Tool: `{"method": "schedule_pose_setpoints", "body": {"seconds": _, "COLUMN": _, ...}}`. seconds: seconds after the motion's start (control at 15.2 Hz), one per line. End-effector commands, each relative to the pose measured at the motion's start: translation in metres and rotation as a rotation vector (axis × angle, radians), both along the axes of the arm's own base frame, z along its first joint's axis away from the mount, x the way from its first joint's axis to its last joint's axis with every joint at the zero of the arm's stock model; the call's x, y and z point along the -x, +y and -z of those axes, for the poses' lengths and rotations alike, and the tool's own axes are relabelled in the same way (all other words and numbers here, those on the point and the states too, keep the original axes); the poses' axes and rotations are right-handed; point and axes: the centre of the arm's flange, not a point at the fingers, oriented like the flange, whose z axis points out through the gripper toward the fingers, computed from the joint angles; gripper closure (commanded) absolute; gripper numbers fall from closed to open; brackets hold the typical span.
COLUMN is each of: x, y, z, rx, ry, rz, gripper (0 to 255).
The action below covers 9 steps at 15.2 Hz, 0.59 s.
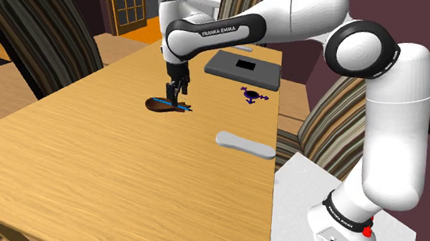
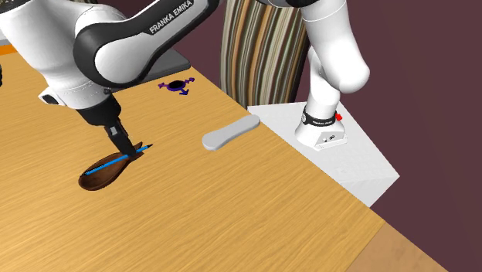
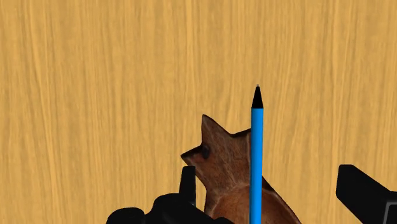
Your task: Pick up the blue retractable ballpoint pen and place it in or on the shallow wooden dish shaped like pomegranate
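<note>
- The jaws of the black gripper point(image 3: 267, 181) stand open. One finger is on each side of the blue pen point(image 3: 256, 146), with a gap on both sides, so nothing is gripped.
- The pen lies lengthwise over the brown wooden dish point(image 3: 222, 168) on the wooden table point(image 1: 81, 168). Its black tip reaches out past the dish's pointed crown.
- Risk: the fingers hang low around the pen. A sideways drift while lifting away could nudge it and roll it off the shallow dish onto the table.
- Risk: the overhanging tip could let the pen tip out if it is disturbed.
- Hard to tell: the wrist view cuts off the pen's rear end and most of the dish. I cannot tell whether the pen sits in the hollow or across the rim.
</note>
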Motion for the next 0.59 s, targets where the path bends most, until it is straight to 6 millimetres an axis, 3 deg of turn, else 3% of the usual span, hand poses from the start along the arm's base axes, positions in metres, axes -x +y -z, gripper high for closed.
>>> {"method": "schedule_pose_setpoints", "body": {"seconds": 0.0, "x": 0.0, "y": 0.002, "z": -0.024, "rx": 0.0, "ry": 0.001, "rz": 0.0, "gripper": 0}}
{"method": "schedule_pose_setpoints", "body": {"seconds": 0.07, "x": -0.001, "y": 0.003, "z": -0.035, "rx": 0.0, "ry": 0.001, "rz": 0.0, "gripper": 0}}
{"method": "schedule_pose_setpoints", "body": {"seconds": 0.53, "x": -0.001, "y": 0.003, "z": -0.035, "rx": 0.0, "ry": 0.001, "rz": 0.0, "gripper": 0}}
